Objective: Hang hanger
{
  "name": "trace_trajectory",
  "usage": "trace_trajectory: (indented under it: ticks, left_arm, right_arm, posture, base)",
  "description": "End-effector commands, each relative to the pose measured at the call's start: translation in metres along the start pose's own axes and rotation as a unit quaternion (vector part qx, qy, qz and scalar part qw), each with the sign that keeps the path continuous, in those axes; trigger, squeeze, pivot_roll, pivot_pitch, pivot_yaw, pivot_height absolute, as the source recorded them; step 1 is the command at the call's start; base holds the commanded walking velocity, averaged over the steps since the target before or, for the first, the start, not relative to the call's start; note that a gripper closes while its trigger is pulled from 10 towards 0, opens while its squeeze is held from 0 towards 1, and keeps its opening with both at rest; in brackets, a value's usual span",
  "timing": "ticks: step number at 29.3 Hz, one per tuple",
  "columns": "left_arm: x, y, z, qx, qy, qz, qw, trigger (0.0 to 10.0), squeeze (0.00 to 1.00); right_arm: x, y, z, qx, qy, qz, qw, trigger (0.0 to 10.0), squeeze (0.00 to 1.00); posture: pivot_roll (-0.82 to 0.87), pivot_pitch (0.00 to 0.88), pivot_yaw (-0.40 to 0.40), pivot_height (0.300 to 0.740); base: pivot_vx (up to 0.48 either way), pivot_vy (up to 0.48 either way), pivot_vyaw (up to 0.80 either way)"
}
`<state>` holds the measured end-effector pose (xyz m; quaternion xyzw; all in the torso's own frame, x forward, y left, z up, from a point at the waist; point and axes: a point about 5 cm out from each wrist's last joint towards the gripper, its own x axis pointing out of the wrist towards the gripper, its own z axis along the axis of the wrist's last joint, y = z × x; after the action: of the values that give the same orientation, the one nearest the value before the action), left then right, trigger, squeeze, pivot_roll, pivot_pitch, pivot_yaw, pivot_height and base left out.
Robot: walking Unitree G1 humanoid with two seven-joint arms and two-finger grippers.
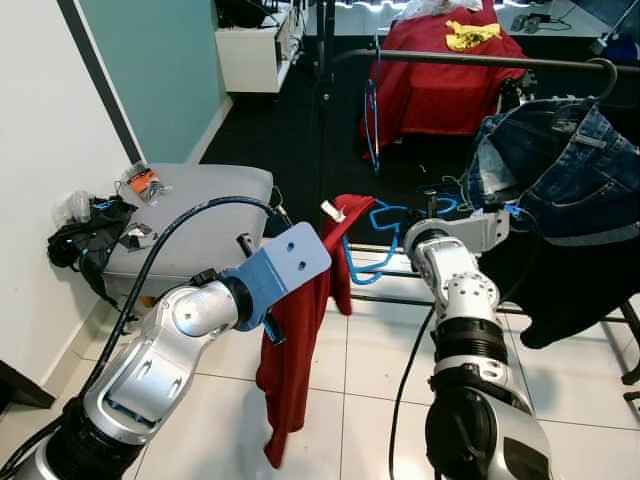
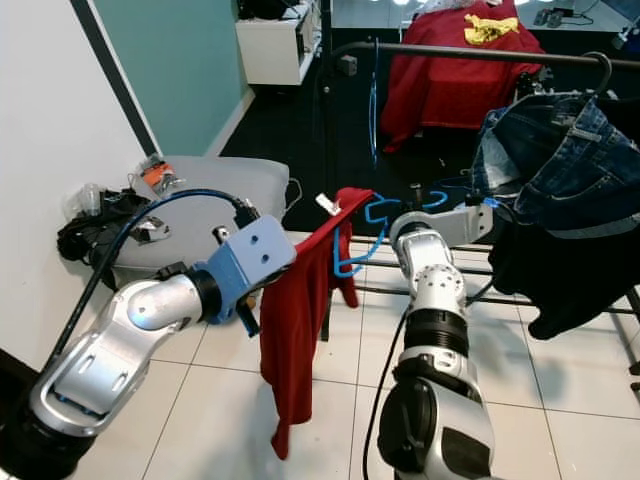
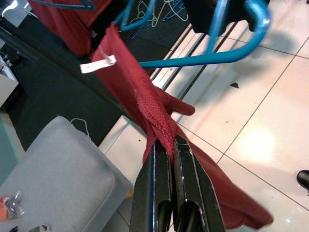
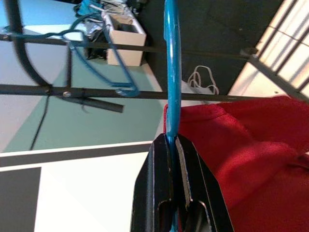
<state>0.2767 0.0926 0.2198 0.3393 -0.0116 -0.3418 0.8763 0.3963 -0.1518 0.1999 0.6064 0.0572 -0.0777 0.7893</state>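
A red garment (image 1: pixel 298 345) hangs down over the tiled floor, its collar with a white tag (image 3: pixel 96 64) draped on a blue plastic hanger (image 1: pixel 362 247). My left gripper (image 3: pixel 164 145) is shut on a bunched seam of the garment just below the collar. My right gripper (image 4: pixel 171 141) is shut on the hanger's blue bar, holding it in front of the rack's lower bars. The black top rail (image 1: pixel 480 60) of the clothes rack runs across above and beyond both grippers.
Blue jeans (image 1: pixel 560 170) and a black garment (image 1: pixel 570 290) hang at the rail's right end. A bare blue hanger (image 1: pixel 372 110) hangs near its left end. A grey cushioned seat (image 1: pixel 190 220) and black clutter (image 1: pixel 85 240) sit by the left wall.
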Motion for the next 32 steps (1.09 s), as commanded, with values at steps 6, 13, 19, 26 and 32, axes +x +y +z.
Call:
trace_trajectory:
  ticks: [6,13,19,26,32]
  left_arm:
    - [-0.003,-0.005,-0.007,0.01,0.021,-0.009,1.0,10.0,0.0]
    - [-0.004,-0.003,-0.01,0.006,0.033,-0.004,0.999,10.0,0.0]
    - [-0.002,0.001,0.0,-0.029,0.01,0.009,0.999,10.0,0.0]
    - [-0.001,0.002,0.009,-0.057,-0.01,0.012,0.998,10.0,0.0]
    - [-0.001,0.002,0.014,-0.062,-0.017,0.011,0.998,10.0,0.0]
  right_arm:
    - [0.0,0.019,0.011,0.034,-0.025,0.04,0.998,10.0,0.0]
    - [-0.001,0.024,0.014,0.03,-0.026,0.058,0.997,10.0,0.0]
    - [0.0,0.028,0.01,-0.046,-0.029,0.093,0.994,10.0,0.0]
    - [0.001,0.03,0.003,-0.068,-0.035,0.137,0.988,10.0,0.0]
    - [0.002,0.03,0.0,-0.011,-0.039,0.15,0.988,10.0,0.0]
  posture:
    - [0.03,0.072,0.023,0.74]
    - [0.03,0.075,0.021,0.74]
    - [0.03,0.078,0.015,0.74]
    - [0.04,0.076,0.014,0.74]
    - [0.04,0.076,0.011,0.74]
  base:
    - [0.0,0.0,0.0]
    - [0.0,0.0,0.0]
    - [0.0,0.0,0.0]
    - [0.0,0.0,0.0]
    - [0.0,0.0,0.0]
